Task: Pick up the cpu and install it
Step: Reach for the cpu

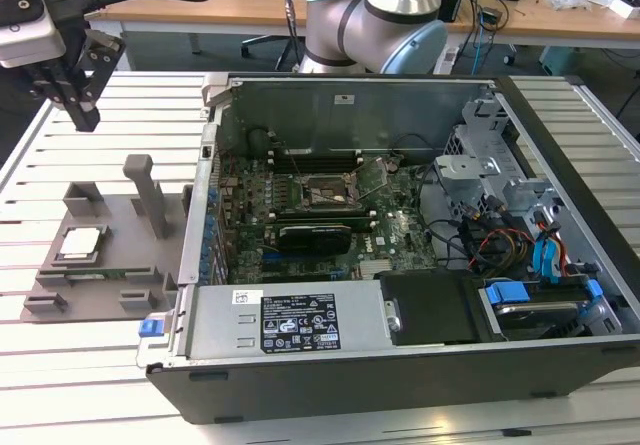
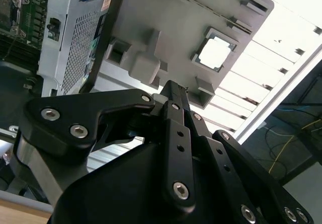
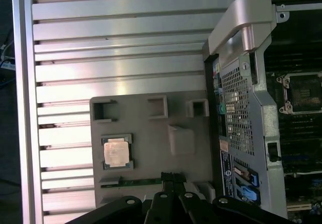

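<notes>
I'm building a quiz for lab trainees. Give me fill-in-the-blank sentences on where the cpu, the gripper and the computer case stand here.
1. The cpu lies in the grey holder, to the exterior view's ___ of the computer case.
2. The gripper hangs ___ the slatted table, apart from the cpu.
3. The computer case is ___, its motherboard showing.
Missing words: left; above; open.

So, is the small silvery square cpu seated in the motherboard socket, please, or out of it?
Out: the silvery square cpu lies flat in a grey plastic holder tray outside the dark computer case.
</notes>
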